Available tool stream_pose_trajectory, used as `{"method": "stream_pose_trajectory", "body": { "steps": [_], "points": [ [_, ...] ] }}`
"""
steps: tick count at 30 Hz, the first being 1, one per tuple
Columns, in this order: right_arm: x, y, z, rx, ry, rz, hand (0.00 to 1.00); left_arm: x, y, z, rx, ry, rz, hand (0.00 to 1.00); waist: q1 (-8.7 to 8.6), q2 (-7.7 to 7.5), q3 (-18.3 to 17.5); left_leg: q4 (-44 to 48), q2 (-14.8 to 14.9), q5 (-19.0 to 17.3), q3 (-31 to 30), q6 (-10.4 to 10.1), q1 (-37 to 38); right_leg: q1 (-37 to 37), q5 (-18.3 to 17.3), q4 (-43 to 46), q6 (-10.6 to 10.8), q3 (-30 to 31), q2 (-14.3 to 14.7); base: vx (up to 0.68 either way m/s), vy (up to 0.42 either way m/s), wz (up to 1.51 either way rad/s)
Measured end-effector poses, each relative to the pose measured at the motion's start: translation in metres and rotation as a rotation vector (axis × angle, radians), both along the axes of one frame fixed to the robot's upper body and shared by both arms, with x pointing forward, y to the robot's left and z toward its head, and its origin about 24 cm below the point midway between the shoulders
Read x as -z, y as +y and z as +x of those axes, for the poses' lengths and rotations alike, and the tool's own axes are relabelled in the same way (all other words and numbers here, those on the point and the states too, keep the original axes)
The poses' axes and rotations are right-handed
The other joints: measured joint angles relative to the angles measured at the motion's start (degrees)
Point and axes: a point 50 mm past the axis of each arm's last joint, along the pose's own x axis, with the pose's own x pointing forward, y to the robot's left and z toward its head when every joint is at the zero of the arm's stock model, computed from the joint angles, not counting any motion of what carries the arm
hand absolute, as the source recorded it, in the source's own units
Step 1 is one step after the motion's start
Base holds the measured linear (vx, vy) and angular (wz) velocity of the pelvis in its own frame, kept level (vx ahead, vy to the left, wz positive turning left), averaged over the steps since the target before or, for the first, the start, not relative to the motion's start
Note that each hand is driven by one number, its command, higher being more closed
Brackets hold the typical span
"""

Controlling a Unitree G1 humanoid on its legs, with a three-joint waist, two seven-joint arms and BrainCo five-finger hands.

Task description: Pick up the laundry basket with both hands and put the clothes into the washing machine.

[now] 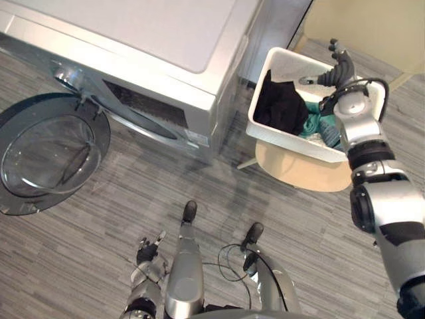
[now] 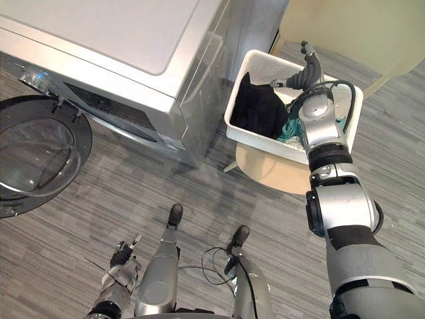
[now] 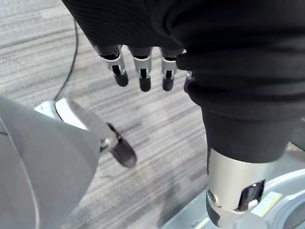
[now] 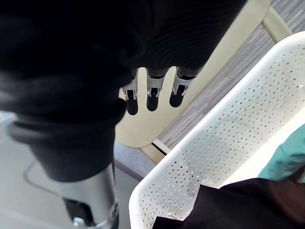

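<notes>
The reach for the basket (image 1: 290, 138) is under way. It sits on a stool (image 1: 302, 174) beside the washer (image 1: 133, 40), holding dark and teal clothes (image 1: 280, 106). The right hand (image 1: 337, 69) hovers over its far rim with fingers loose, gripping nothing. The left hand (image 1: 149, 253) hangs low, relaxed and empty. Next, I judge, both hands must take opposite rims, then lift towards the open door (image 1: 46, 153).

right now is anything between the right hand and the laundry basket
Nothing visible does. The right hand hangs open over the far rim of the white laundry basket, with only air between. The left hand hangs low, far from it.
</notes>
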Motion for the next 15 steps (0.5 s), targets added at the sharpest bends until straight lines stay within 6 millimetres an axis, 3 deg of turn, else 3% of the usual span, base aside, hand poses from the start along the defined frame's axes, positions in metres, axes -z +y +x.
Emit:
{"method": "stream_pose_trajectory", "body": {
  "steps": [8, 15],
  "points": [
    [0.0, -0.004, 0.003, 0.027, 0.053, 0.01, 0.0, -0.015, -0.019, 0.03, 0.1, -0.089, 0.002, 0.0, 0.1, 0.08, 0.85, -2.06, -0.49, 1.91, -0.41, -0.02, -1.91, -3.2, -0.03, 1.6, 0.0, -0.6, -0.99, 0.0, 0.008, 0.04],
    [-0.003, -0.02, 0.001, 0.056, 0.113, -0.071, 0.0, -0.027, -0.03, 0.05, 0.113, -0.157, -0.044, 0.0, 0.08, 0.53, 2.47, -4.07, -1.01, 4.22, -1.38, 0.32, -4.74, -7.19, -0.09, 3.63, -0.01, -1.43, -2.02, -0.04, 0.003, 0.06]
  ]
}}
